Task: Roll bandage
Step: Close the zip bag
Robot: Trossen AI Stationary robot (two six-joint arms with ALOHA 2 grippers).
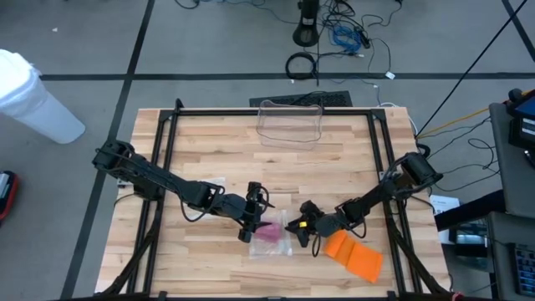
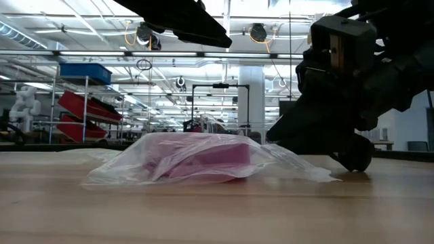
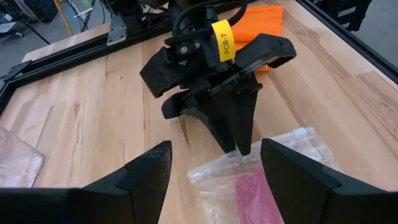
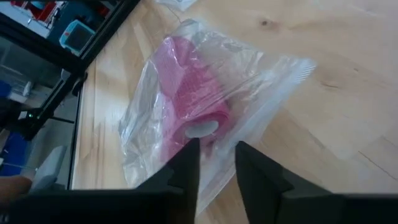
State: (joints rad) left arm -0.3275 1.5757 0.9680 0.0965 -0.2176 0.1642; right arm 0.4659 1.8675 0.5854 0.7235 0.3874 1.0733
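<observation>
Pink bandage roll (image 4: pixel 196 102) sits sealed in clear bag (image 1: pixel 272 234), lower centre of table (image 1: pixel 226 142); I judge we're at bag-opening; right gripper (image 3: pixel 239 134) fingers narrow at bag edge, holding nothing I can confirm; left gripper (image 1: pixel 248 224) wide above bag; next I need opposing pinches.

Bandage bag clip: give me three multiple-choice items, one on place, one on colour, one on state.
1. Where does the bag lie?
A. Between the two tools
B. In the clear bin
C. On the orange sheet

2. What colour is the bandage?
A. Blue
B. Pink
C. White

3. How is the left tool?
A. Shut on the bag
B. Open above the bag
C. Out of view

Key: 1 A, the high view shows it between the left tool and right tool. 2 B, a pink roll shows through the plastic. 3 B, its fingers stand wide apart over the bag.
</observation>
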